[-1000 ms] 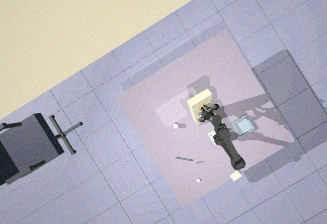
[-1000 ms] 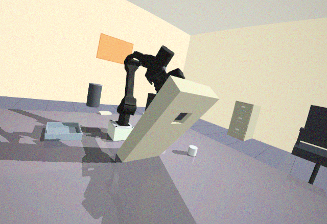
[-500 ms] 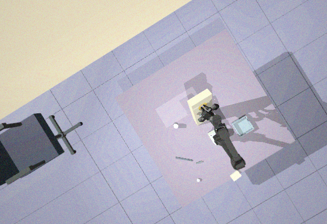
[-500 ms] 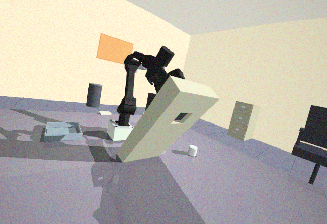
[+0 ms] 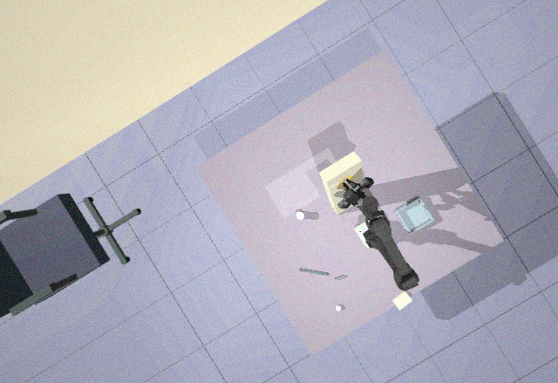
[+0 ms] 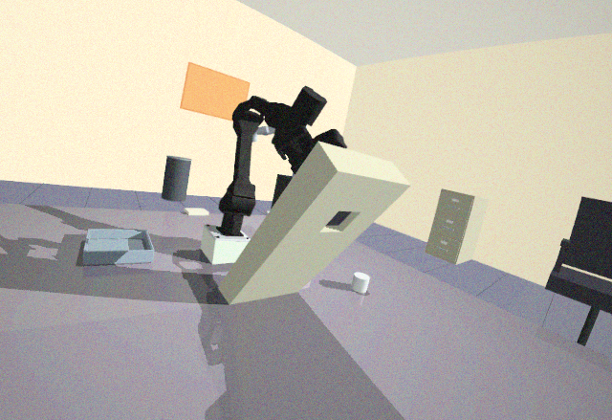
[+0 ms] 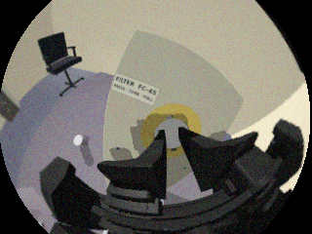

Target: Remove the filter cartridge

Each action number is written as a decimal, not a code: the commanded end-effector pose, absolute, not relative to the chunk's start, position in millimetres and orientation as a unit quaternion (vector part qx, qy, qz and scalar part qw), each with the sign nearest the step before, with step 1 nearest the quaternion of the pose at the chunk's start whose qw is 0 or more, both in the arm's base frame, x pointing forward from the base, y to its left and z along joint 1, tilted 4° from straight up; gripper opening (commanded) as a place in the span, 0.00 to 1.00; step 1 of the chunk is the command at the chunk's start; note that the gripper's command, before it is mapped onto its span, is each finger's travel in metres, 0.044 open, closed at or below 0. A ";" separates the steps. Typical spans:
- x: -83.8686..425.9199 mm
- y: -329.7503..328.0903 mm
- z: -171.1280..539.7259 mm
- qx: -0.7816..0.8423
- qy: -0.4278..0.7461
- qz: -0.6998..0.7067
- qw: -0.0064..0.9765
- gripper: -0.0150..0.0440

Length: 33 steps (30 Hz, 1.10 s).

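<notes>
The service panel (image 5: 337, 167) (image 6: 292, 242) (image 7: 161, 58) is a pale slanted block with a filter label. The cartridge (image 7: 172, 141) is a light grey round face inside a yellow ring (image 7: 195, 122) on the panel; how far it stands out of the panel I cannot tell. My gripper (image 7: 171, 131) (image 5: 346, 182) is at that face, shut on the cartridge, with one dark finger on each side of its middle. The fingertips partly cover the face, and the panel hides them in the exterior view. The blue-grey open tray (image 5: 414, 215) (image 6: 133, 256) stands beside the arm's base and looks empty.
A white cylinder (image 5: 300, 215) (image 6: 360, 282) (image 7: 78, 139) stands beside the panel. A thin grey rod (image 5: 314, 271), a small flat piece (image 5: 341, 276) and a small white object (image 5: 338, 307) lie farther off. A cream block (image 5: 402, 300) (image 6: 196, 211) lies behind the arm.
</notes>
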<state>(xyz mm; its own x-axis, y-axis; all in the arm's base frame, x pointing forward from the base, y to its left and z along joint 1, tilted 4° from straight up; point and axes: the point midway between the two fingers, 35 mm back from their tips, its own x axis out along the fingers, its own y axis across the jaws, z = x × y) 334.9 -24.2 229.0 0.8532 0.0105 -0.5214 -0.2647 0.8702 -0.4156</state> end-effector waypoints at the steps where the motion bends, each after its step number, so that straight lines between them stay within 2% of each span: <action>1: 335.2 -24.9 229.4 -0.244 0.260 0.072 0.931 0.25; 18: 340.3 -25.4 224.3 -0.001 0.274 0.003 0.962 0.25; 33: 340.6 -25.4 224.1 0.248 0.265 -0.067 0.929 0.25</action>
<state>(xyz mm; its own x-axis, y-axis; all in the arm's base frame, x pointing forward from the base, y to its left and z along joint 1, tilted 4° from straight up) 335.7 -25.7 229.0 0.8543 0.0004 -0.5198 0.2083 0.9159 0.3430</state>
